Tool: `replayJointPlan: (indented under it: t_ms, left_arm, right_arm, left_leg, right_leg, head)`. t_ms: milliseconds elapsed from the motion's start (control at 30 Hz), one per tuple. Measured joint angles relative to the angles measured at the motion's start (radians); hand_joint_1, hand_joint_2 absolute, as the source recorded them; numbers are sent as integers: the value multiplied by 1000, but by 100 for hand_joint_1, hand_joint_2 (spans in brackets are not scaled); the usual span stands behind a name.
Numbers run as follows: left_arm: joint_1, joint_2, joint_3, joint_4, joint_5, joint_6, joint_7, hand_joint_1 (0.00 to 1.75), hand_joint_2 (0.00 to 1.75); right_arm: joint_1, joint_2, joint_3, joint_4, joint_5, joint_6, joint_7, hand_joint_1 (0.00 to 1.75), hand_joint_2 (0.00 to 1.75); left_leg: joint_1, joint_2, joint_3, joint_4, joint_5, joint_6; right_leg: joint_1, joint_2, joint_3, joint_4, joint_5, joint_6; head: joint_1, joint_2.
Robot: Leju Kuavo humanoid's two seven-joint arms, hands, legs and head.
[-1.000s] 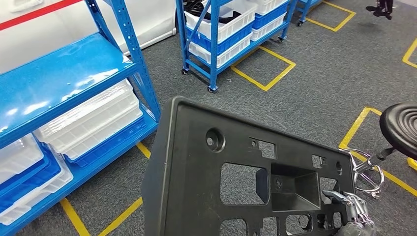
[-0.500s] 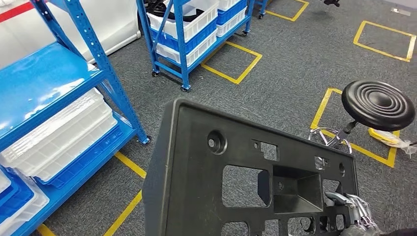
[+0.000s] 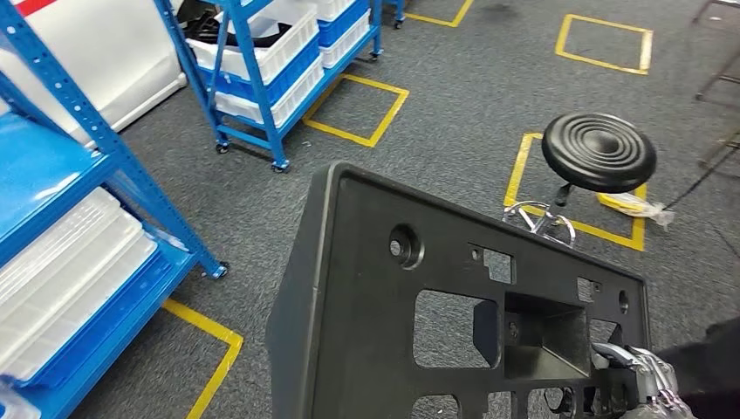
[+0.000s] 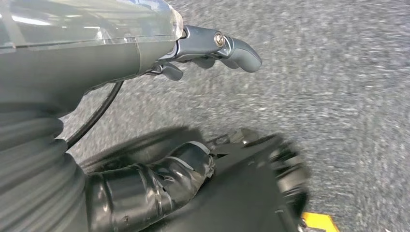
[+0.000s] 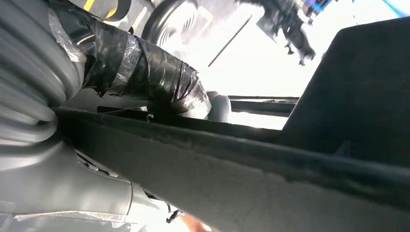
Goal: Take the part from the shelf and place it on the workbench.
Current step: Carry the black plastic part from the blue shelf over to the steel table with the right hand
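A large black plastic part, a flat panel with cut-out windows and a round hole, fills the lower middle of the head view, held up over the carpet. My right hand grips its lower right corner. In the right wrist view the taped thumb lies over the part's rim. My left hand hangs above the grey carpet, its fingers stretched out and apart from the thumb, with nothing between them.
A blue shelf with white bins stands on the left. A wheeled blue rack with bins is behind it. A black round stool stands ahead on the right, among yellow floor markings.
The whole view has swung to the right: the shelves slid off to the left and the stool came toward the middle. The part stays in my right hand's grip.
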Motion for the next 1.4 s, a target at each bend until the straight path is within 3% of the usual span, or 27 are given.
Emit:
replayJointPlan:
  t_ms: [67, 133, 200, 267, 300, 333, 367, 400, 433, 500, 567, 633, 667, 700, 733, 800, 867, 900, 933, 1000, 1067, 1100, 1167, 1233, 1300, 1367, 1400]
  left_arm:
    - [-1, 0, 4, 0, 0, 0, 0, 0, 175]
    - [-3, 0, 8, 0, 0, 0, 0, 0, 175]
    - [-3, -1, 9, 0, -1, 0, 0, 0, 175]
    - [-2, -1, 10, 0, -3, 0, -1, 0, 175]
    - [0, -1, 10, 0, -3, -1, -1, 0, 175]
    - [1, -1, 11, 0, -3, -1, -1, 0, 175]
    - [1, -1, 11, 0, -3, -1, -1, 0, 175]
    - [1, -1, 11, 0, -3, 0, 0, 0, 175]
    - [0, -1, 12, 0, -3, 0, 0, 0, 175]
    - [-1, -1, 12, 0, -4, -1, 0, 0, 175]
    - [-2, -1, 13, 0, -5, 0, 0, 0, 175]
    - [-4, -1, 14, 0, -8, 0, -1, 0, 175]
    - [-6, -1, 14, 0, -8, 0, -1, 0, 175]
    - [-7, -1, 15, 0, -9, 0, -1, 0, 175]
    - [-6, -1, 15, 0, -9, 0, -1, 0, 175]
    - [-4, -1, 17, 0, -9, 0, -2, 0, 175]
    - [0, -1, 18, 0, -9, 0, -2, 0, 175]
    - [1, -1, 19, 0, -9, 0, -2, 0, 175]
    - [2, -1, 19, 0, -9, 0, -2, 0, 175]
    - [2, -1, 22, 0, -9, 0, -2, 0, 175]
    - [0, -1, 24, 0, -9, -1, -2, 0, 175]
    - [0, -1, 24, 0, -9, -1, -2, 0, 175]
    - [-2, -1, 25, 0, -9, -1, -2, 0, 175]
    - [-2, -2, 25, 0, -9, -1, -2, 0, 175]
    - [0, -2, 26, 0, -10, -2, -2, 0, 175]
    - [2, -2, 27, 0, -10, -1, -2, 0, 175]
    - [3, -2, 28, 0, -10, -1, -2, 0, 175]
  right_arm:
    - [2, 0, -4, -8, -3, 0, 0, 175, 175]
    - [7, 1, -8, -16, -5, 0, 0, 175, 175]
    - [12, 1, -13, -23, -7, 0, 0, 175, 175]
    - [14, 2, -16, -27, -10, -1, 0, 175, 175]
    - [14, 2, -17, -28, -12, -1, 0, 175, 175]
    - [15, 2, -18, -29, -14, -1, 0, 175, 175]
    - [16, 2, -19, -29, -16, -1, 0, 175, 175]
    - [17, 2, -20, -29, -18, -1, 0, 175, 175]
    - [18, 2, -21, -29, -19, -1, 0, 175, 175]
    - [18, 2, -21, -30, -22, -1, 0, 175, 175]
    - [18, 2, -23, -33, -26, -1, 0, 175, 175]
    - [20, 3, -27, -36, -30, -1, 0, 175, 175]
    - [21, 3, -30, -37, -30, -1, 0, 175, 175]
    - [21, 4, -32, -40, -31, -2, 0, 175, 175]
    - [21, 5, -33, -42, -31, -2, 0, 175, 175]
    - [20, 6, -33, -44, -32, -3, 0, 175, 175]
    - [21, 6, -34, -45, -33, -3, 0, 175, 175]
    - [21, 6, -34, -45, -34, -3, 0, 175, 175]
    - [21, 6, -34, -45, -34, -3, 0, 175, 175]
    - [21, 6, -34, -45, -34, -3, 0, 175, 175]
    - [22, 6, -35, -46, -35, -3, 0, 175, 175]
    - [22, 6, -35, -47, -35, -3, 0, 175, 175]
    - [25, 6, -36, -48, -35, -3, 0, 175, 175]
    - [27, 6, -38, -49, -35, -3, -1, 175, 175]
    - [27, 6, -40, -51, -37, -3, -1, 175, 175]
    - [27, 6, -43, -51, -41, -3, -1, 175, 175]
    - [28, 6, -46, -51, -44, -3, -1, 175, 175]
  left_leg:
    - [-1, -31, 19, -53, 8, 4]
    - [-2, -14, 21, -61, 12, 12]
    - [0, 14, 25, -74, 21, 26]
    - [-2, 42, 25, -80, 25, 35]
    - [-4, 57, 25, -79, 25, 37]
    - [-6, 71, 24, -79, 23, 38]
    - [-8, 86, 25, -78, 22, 38]
    - [-8, 99, 26, -78, 20, 37]
    - [-8, 111, 29, -77, 18, 36]
    - [-11, 130, 36, -76, 11, 30]
    - [-15, 146, 41, -74, 6, 21]
    - [-17, 162, 45, -76, 3, 12]
    - [-16, 158, 47, -73, -3, 7]
    - [-14, 139, 42, -54, -19, 3]
    - [-12, 113, 27, -16, -45, -1]
    - [-8, 64, -33, 112, -111, -5]
    - [-7, 56, -82, 205, -134, -7]
    - [-7, 55, -84, 202, -115, -7]
    - [-5, 52, -69, 162, -82, -6]
    - [0, 11, -17, 32, -13, -3]
    - [2, -30, 11, -44, 9, 1]
    - [1, -34, 13, -51, 6, 5]
    - [-1, -10, 16, -58, 13, 20]
    - [0, 16, 19, -70, 22, 34]
    - [-3, 43, 19, -73, 24, 41]
    - [-5, 74, 18, -73, 21, 42]
    - [-6, 88, 18, -72, 20, 42]
  right_leg:
    - [-2, 21, -10, 4, 3, 14]
    - [-6, 41, -19, 3, 10, 28]
    - [-3, 11, -35, 29, -9, 37]
    - [0, -52, -81, 126, -68, 44]
    - [-1, -70, -110, 189, -98, 47]
    - [-3, -79, -132, 239, -115, 50]
    - [-4, -83, -140, 260, -116, 52]
    - [-5, -87, -129, 243, -98, 52]
    - [-5, -95, -99, 192, -67, 51]
    - [1, -135, -26, 57, -17, 42]
    - [12, -160, 6, -7, -7, 30]
    - [14, -142, 5, -12, -6, 18]
    - [12, -133, 7, -16, -4, 13]
    - [8, -122, 9, -21, 0, 6]
    - [4, -112, 12, -25, 3, 0]
    - [3, -90, 10, -26, 5, -7]
    - [4, -63, 8, -22, 6, -7]
    - [3, -49, 7, -20, 5, -7]
    - [3, -35, 7, -17, 4, -6]
    - [3, -10, 4, -8, 2, 0]
    - [3, 12, -5, -1, 2, 12]
    - [2, 22, -10, -1, 5, 19]
    - [-2, 33, -17, 0, 8, 32]
    - [-1, -10, -37, 42, -22, 42]
    - [0, -67, -90, 156, -87, 49]
    - [-3, -82, -138, 261, -126, 54]
    - [-4, -85, -139, 268, -119, 55]
  head:
    - [0, 0]
    - [0, 0]
    - [1, 0]
    - [4, 0]
    - [6, 0]
    - [6, 0]
    - [6, 0]
    - [6, 0]
    - [6, 0]
    - [6, 0]
    - [5, 0]
    - [5, 0]
    - [5, 0]
    - [5, 0]
    - [4, 0]
    - [4, 0]
    - [4, 0]
    - [4, 0]
    - [4, 0]
    - [4, 0]
    - [4, 0]
    - [4, 0]
    - [4, 0]
    - [6, 0]
    - [7, 0]
    - [7, 0]
    - [7, 0]
